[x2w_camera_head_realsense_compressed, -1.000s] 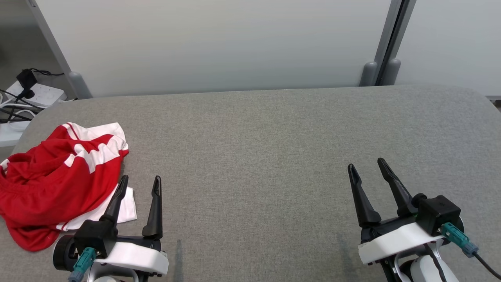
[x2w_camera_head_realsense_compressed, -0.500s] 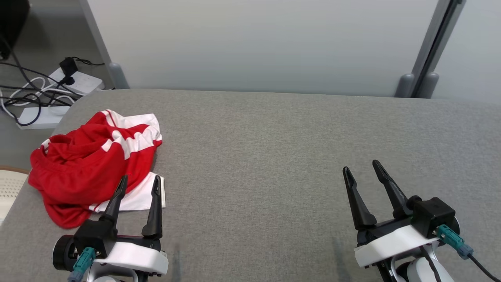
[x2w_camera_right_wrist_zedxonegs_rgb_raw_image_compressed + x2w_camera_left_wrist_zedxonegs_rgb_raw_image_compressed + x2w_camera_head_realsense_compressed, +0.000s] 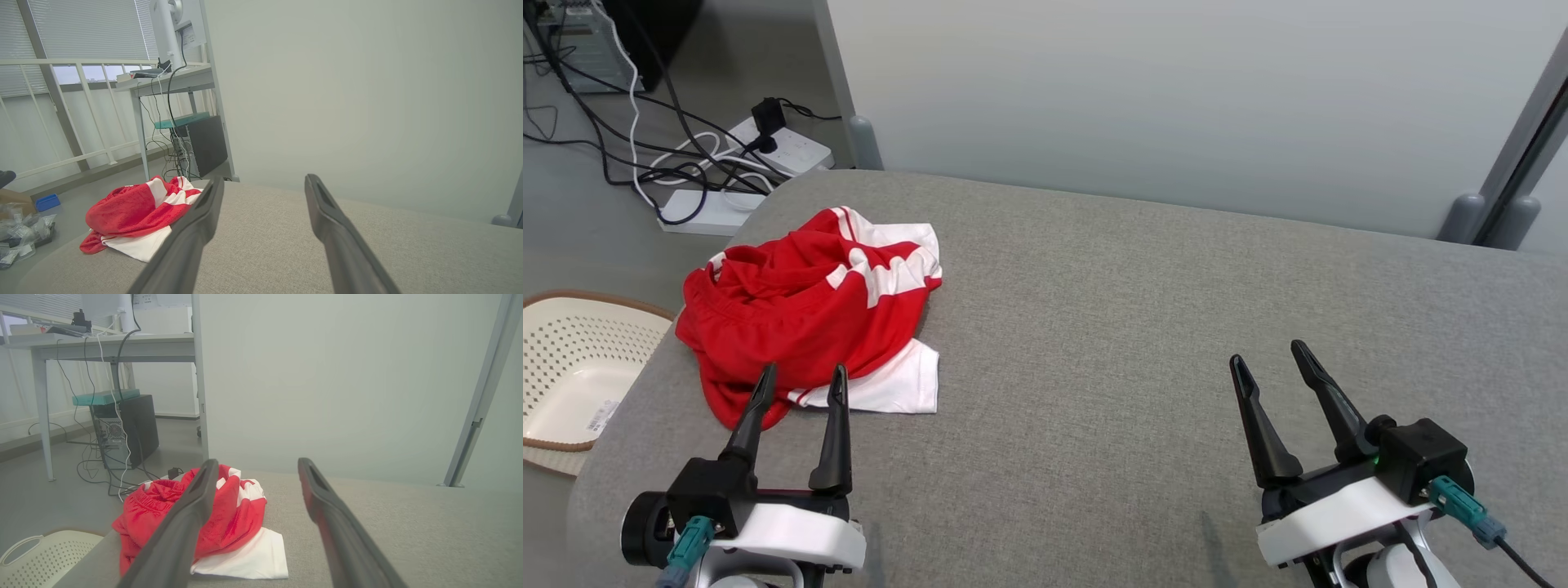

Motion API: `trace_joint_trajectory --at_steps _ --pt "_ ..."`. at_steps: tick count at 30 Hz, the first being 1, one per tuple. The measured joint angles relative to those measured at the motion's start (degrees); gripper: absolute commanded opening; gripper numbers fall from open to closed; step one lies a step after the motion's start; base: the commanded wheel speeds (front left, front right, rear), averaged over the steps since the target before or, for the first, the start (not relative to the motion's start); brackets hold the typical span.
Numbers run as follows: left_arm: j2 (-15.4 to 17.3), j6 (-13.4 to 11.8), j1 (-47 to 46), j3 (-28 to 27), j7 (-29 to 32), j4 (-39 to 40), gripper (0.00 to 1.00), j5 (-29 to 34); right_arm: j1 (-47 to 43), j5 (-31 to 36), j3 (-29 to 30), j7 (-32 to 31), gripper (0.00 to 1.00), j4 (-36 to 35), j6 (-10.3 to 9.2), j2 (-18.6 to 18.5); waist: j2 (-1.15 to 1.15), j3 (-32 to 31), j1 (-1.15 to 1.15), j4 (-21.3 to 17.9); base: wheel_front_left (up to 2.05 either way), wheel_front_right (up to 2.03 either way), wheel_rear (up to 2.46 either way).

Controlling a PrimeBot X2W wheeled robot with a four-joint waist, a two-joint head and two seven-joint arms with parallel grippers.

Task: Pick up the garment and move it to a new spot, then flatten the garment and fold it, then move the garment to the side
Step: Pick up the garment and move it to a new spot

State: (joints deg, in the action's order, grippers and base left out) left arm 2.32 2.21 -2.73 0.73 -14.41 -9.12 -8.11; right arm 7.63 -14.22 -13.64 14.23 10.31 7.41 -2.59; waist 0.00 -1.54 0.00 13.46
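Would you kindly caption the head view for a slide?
Crumpled red-and-white fabric garment at the left end of the grey padded table, ahead of the open left gripper; open right gripper hovers apart.

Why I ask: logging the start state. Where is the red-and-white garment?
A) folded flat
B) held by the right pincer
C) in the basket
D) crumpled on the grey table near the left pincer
D: the garment lies crumpled on the grey table, just beyond the open left pincer.

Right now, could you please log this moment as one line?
garment: crumpled, left end of table | left gripper: open, empty | right gripper: open, empty
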Motion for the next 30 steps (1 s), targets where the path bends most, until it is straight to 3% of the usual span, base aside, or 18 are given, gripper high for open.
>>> trace_joint_trajectory --at_steps 19,30 --pt "0.0 -0.8 0.2 0.1 0.0 0.1 1.0 0.0 -0.1 -0.2 -0.9 0.0 1.0 -0.2 0.0 0.0 0.0 0.4 0.0 7.8 0.0 0.0 0.0" --pt "0.0 -1.8 0.2 0.0 0.0 0.1 1.0 -0.5 0.0 0.1 -1.5 0.0 1.0 0.0 0.0 0.0 0.0 1.7 0.0 8.2 0.0 0.0 0.0"
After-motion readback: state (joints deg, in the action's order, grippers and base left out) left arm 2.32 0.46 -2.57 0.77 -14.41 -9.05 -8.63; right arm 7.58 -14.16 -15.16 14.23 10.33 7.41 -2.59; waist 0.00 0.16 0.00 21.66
